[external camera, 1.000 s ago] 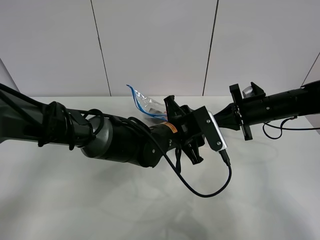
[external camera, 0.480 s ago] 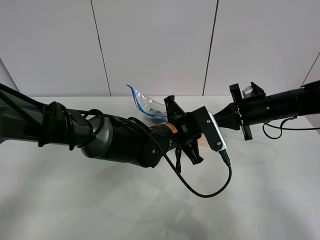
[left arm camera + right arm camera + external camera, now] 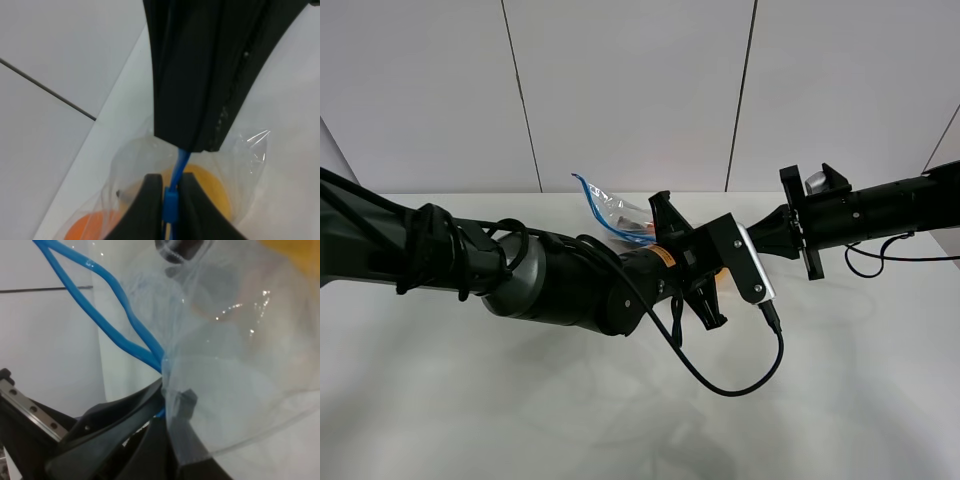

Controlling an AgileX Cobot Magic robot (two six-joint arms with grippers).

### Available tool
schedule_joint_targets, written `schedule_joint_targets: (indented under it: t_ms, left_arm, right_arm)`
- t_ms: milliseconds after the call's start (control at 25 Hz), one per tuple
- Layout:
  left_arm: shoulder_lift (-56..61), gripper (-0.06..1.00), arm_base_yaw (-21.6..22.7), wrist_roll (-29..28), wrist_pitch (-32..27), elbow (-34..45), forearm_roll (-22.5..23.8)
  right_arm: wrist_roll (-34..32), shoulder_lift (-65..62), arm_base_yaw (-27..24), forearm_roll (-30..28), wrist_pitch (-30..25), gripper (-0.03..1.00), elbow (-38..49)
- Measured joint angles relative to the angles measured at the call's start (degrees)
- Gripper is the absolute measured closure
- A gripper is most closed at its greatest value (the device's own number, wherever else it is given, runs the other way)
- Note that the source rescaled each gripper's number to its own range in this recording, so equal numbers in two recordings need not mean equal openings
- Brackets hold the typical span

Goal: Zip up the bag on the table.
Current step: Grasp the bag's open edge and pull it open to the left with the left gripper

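Observation:
The clear bag lies at the back of the white table, mostly hidden behind my left arm. Its blue zip strip gapes open at the far left end. My left gripper is shut on the strip. In the left wrist view the strip runs between its pads, with the yellow pear and the orange behind the plastic. My right gripper is largely hidden behind the left wrist. In its own view it is shut on the strip's end, and the strip splits open beyond.
My left arm stretches across the middle of the table, with a black cable looping below its wrist. My right arm comes in from the right. A white panelled wall stands right behind the bag.
The bag's raised open end has sunk slightly. A bit of orange now shows under the left wrist. Both arms have barely moved.

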State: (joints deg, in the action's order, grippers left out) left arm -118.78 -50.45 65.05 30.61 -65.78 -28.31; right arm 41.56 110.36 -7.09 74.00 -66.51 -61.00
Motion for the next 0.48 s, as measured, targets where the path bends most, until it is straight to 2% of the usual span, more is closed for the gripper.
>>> schedule_joint_targets:
  t_ms: [240, 480]
  left_arm:
    - [0.0, 0.94, -0.11, 4.58, 1.42, -0.08, 0.39]
    - [0.0, 0.94, 2.28, 5.46, 2.47, -0.17, 1.78]
  right_arm:
    - [0.0, -0.02, -1.8, 0.91, -2.1, 0.97, 0.0]
    - [-0.05, -1.8, -3.0, 1.32, -1.87, 0.97, 0.0]
